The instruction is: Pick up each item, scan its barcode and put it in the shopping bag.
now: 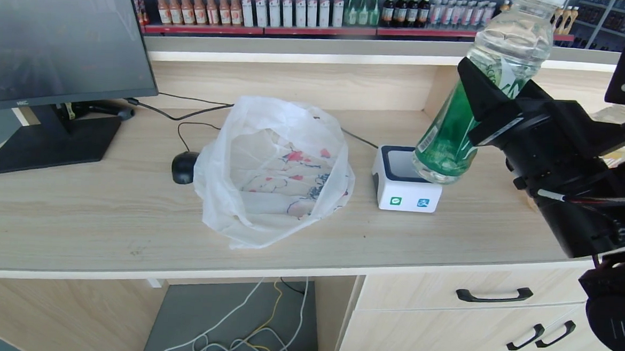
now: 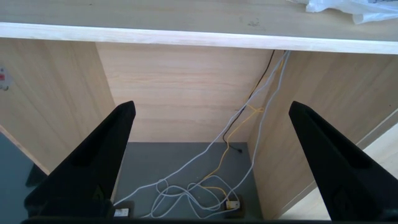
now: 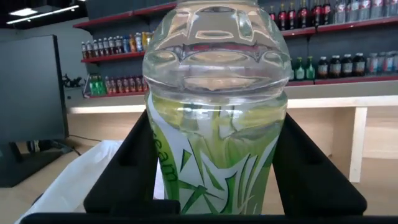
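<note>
My right gripper (image 1: pixel 490 102) is shut on a clear bottle with a green label (image 1: pixel 468 114), held tilted in the air with its base just over the white barcode scanner (image 1: pixel 404 188) on the counter. In the right wrist view the bottle (image 3: pixel 217 124) sits between the two black fingers (image 3: pixel 127 168). The white plastic shopping bag (image 1: pixel 273 168) lies open on the counter, left of the scanner. My left gripper (image 2: pixel 208 162) hangs open below the counter edge, facing the cavity with loose cables, nothing between its fingers.
A black monitor (image 1: pixel 58 34) on its stand occupies the counter's left end, with a black mouse (image 1: pixel 183 167) beside the bag. Drawers with black handles (image 1: pixel 493 296) are under the counter at right. Shelves of bottles (image 1: pixel 300 9) line the back wall.
</note>
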Motion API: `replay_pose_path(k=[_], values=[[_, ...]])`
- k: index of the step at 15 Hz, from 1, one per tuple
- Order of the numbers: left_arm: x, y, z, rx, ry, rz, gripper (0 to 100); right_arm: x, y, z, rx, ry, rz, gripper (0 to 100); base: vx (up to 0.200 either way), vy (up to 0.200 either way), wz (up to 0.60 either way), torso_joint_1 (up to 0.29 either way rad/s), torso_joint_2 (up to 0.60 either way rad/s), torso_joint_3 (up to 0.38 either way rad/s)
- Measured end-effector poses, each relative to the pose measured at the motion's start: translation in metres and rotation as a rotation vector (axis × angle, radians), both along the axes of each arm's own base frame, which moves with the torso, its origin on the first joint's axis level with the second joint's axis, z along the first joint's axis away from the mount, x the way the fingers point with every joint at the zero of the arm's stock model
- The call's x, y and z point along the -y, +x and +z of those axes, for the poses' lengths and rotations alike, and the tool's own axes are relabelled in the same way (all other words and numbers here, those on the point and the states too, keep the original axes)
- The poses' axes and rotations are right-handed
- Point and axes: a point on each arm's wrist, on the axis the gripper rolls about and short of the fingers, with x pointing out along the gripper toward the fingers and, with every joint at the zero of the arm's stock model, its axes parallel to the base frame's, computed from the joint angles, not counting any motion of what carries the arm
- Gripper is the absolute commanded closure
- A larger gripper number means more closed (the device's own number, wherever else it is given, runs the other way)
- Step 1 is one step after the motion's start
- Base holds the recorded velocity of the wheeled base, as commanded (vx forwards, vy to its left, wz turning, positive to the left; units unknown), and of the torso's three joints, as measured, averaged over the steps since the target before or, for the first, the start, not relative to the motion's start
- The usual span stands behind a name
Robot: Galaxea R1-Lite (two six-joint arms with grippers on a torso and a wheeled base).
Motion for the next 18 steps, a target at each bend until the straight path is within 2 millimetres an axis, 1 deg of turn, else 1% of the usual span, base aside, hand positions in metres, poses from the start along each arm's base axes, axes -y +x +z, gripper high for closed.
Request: replay_pose_path(k=[2, 6, 10, 18], values=[[0.0000, 0.0000, -0.0001, -0.001, 0.000, -0.001, 0, -0.0028, 0.0044, -0.0033, -0.015, -0.006, 0.003, 100, 0.000, 0.200, 0.00, 0.002, 0.01, 0.000], [0.0000, 0.0000, -0.0001, -0.001, -0.001, 0.000, 0, -0.0027, 0.0067, -0.0041, -0.020, 0.003, 0.006, 100, 0.000, 0.200, 0.00, 0.002, 0.00, 0.001], [0.0000, 0.0000, 0.0000, 0.000, -0.002, 0.000, 0, 0.0050, 0.0097, -0.0061, -0.025, -0.003, -0.025, 100, 0.000, 0.200, 0.00, 0.001, 0.00, 0.000], [0.0000, 0.0000, 0.0001, 0.001, 0.001, 0.000, 0, 0.0061, 0.0089, -0.0040, -0.018, 0.000, -0.027, 100, 0.000, 0.000, 0.00, 0.000, 0.00, 0.000]])
